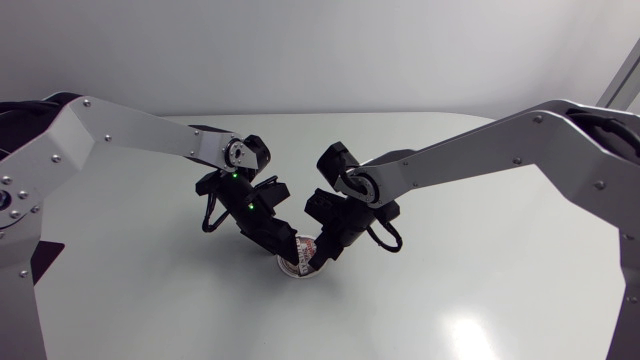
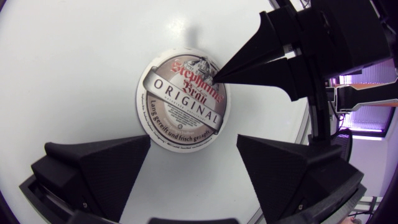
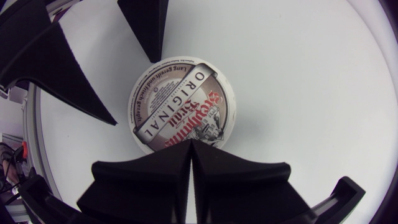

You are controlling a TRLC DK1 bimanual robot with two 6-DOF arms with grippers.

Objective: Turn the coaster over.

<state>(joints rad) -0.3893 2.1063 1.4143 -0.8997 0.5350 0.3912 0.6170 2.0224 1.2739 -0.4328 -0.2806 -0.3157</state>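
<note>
A round coaster (image 1: 297, 267) lies flat on the white table with its printed face up. In the left wrist view the coaster (image 2: 181, 102) is just ahead of my left gripper (image 2: 193, 168), which hovers over it, open, with fingers wide apart. My right gripper (image 3: 191, 149) is shut, its fingers pressed together with nothing between them. Their joined tip rests on the coaster (image 3: 180, 102) near its rim. In the head view the left gripper (image 1: 288, 245) and right gripper (image 1: 318, 252) meet over the coaster from opposite sides.
The white table (image 1: 480, 280) spreads out on all sides of the coaster. Both arms slant in from the sides and almost touch at the middle.
</note>
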